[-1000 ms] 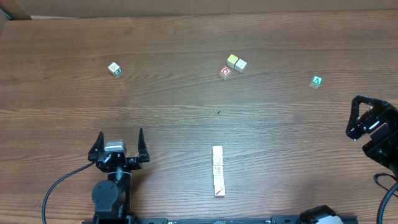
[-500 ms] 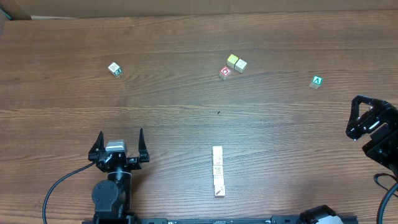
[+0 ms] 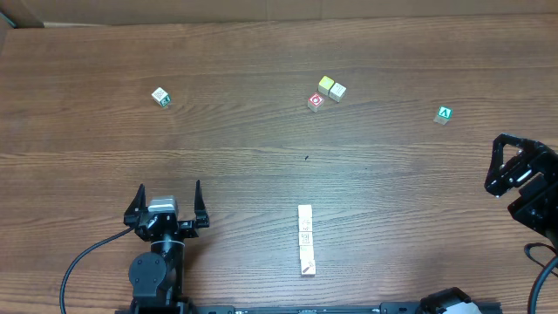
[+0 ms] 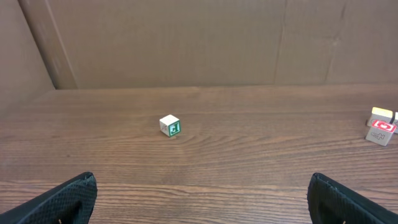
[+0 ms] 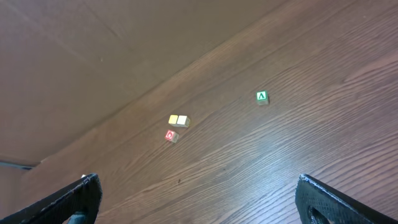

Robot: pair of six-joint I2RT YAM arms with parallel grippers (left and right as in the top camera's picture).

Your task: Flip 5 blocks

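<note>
Blocks (image 3: 305,240) lie in a touching row, front centre, between left gripper (image 3: 169,188) and right gripper (image 3: 493,164). Nothing has shifted over the last second. Both grippers gape wide and empty, so we reckon flipping is yet to start.

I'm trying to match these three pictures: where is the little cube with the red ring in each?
Overhead: red-ring cube upper middle.
Left wrist: red-ring cube at far right edge.
Right wrist: red-ring cube left of centre.
Shared landmark: yellow-topped cube beside it.
</note>
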